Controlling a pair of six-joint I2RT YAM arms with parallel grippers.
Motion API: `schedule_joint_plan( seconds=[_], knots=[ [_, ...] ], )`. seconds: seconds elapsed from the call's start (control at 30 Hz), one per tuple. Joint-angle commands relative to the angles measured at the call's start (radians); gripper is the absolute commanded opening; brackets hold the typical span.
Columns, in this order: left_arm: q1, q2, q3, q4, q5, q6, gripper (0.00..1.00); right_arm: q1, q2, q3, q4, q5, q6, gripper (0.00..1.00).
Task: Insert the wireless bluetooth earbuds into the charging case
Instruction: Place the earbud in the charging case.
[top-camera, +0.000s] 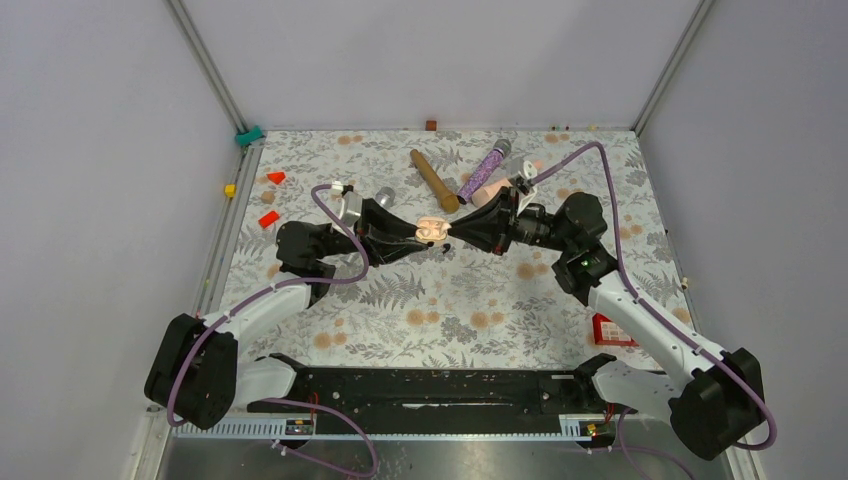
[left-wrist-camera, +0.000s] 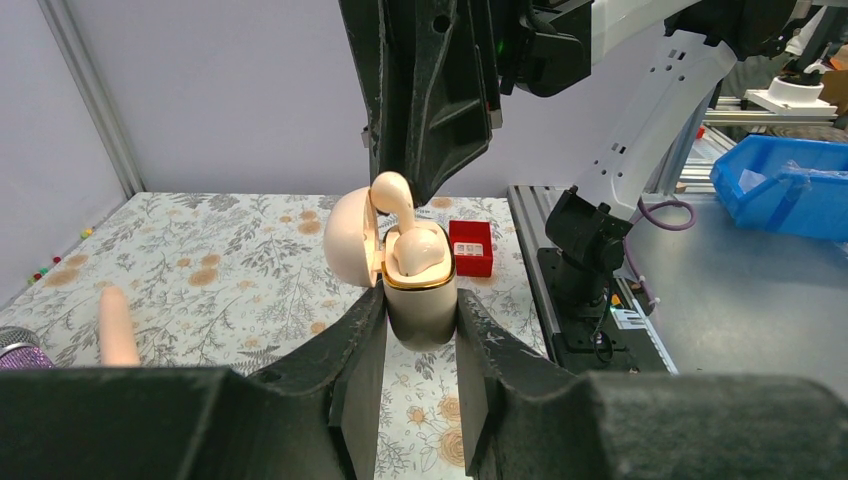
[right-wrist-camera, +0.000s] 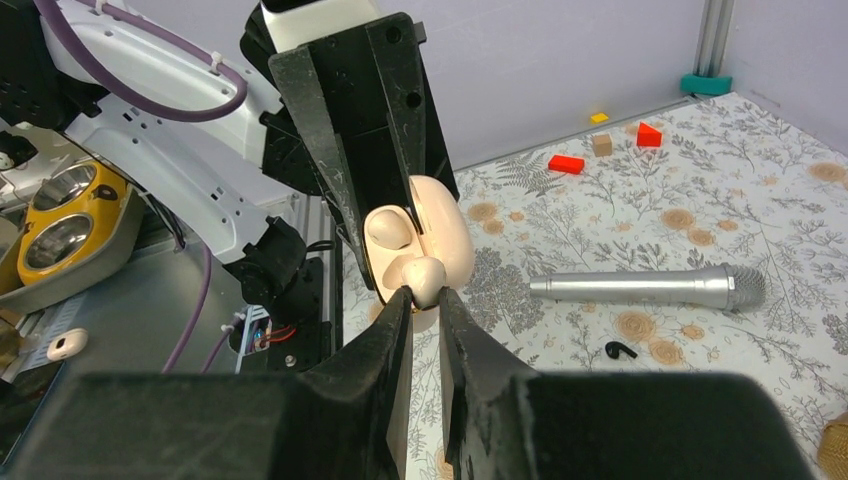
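Above the table (top-camera: 450, 310), left tool (left-wrist-camera: 420, 335) clamping charging case (right-wrist-camera: 445, 235), right tool (right-wrist-camera: 425, 300) pinching earbud (left-wrist-camera: 390, 195) over it

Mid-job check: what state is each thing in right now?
Case: lid open, clamped in left gripper.
First earbud: seated in case.
Second earbud: pinched by right gripper at the case, not seated.
Black earbud: lying loose.
Silver microphone: lying flat.

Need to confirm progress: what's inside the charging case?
One beige earbud sits in the charging case; the right gripper holds a second earbud at its mouth, hiding the other slot.
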Motion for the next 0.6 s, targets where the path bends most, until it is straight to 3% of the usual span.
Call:
schedule_joint_plan(
  seconds=[0.0, 0.13, 0.57],
  knots=[
    [-0.003, -0.033, -0.001, 0.08, 0.001, -0.002, 0.0, 0.014, 0.005, 0.011, -0.016, 0.015, -0.043, 0.03],
    [-0.003, -0.035, -0.003, 0.084, 0.008, 0.001, 0.0, 0.013, 0.008, 0.017, -0.025, 0.018, -0.033, 0.07],
    [-0.003, -0.037, -0.005, 0.075, 0.011, 0.009, 0.0, 0.014, -0.029, 0.068, -0.03, -0.082, 0.054, 0.42]
  ],
)
